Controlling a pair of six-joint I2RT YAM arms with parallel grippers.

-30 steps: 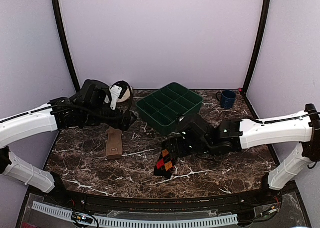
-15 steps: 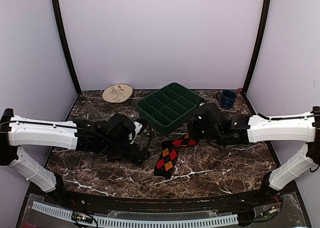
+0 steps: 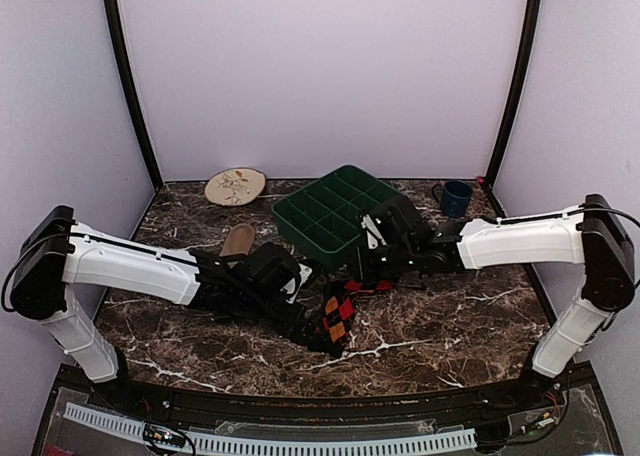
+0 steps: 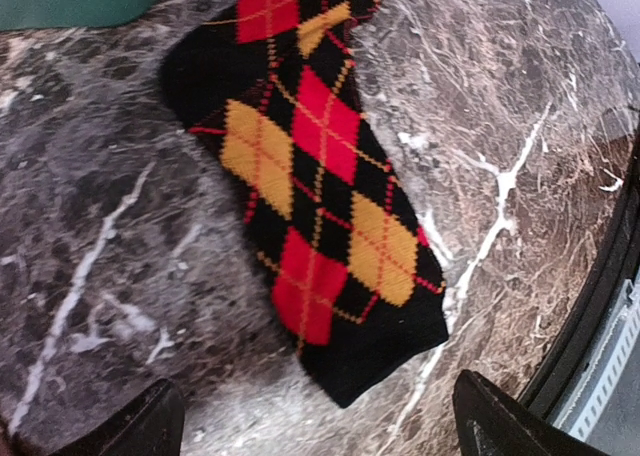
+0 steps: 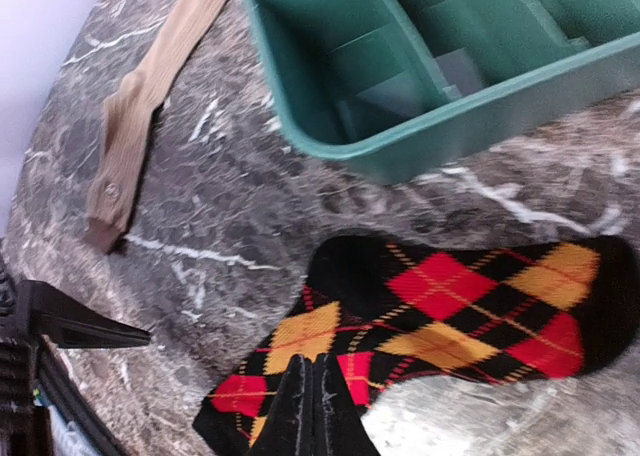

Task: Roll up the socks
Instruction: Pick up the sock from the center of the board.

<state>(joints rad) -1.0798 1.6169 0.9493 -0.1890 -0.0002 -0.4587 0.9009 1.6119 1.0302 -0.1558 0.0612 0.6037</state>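
Observation:
The black argyle sock (image 4: 320, 186) lies flat on the marble; its near end (image 3: 336, 321) points at the table's front and its far part bends right (image 3: 372, 286). My left gripper (image 4: 318, 431) hovers open just short of that end, one finger on each side, nothing between them. In the top view it (image 3: 310, 324) sits at the sock's left edge. My right gripper (image 5: 308, 364) is shut, fingers pressed together, its tips over the sock's middle (image 5: 440, 316). The tan sock (image 5: 140, 106) lies stretched out at the left, partly hidden by my left arm (image 3: 237, 240).
A green divided tray (image 3: 340, 214) stands just behind the argyle sock, close to my right gripper. A beige leaf plate (image 3: 235, 186) is at the back left, a blue mug (image 3: 455, 198) at the back right. The black table rim (image 4: 600, 306) runs near the sock's end.
My left arm has swung from the back left down to the argyle sock's near end. My right gripper has shut and moved back toward the tray. The sock's far part now bends right.

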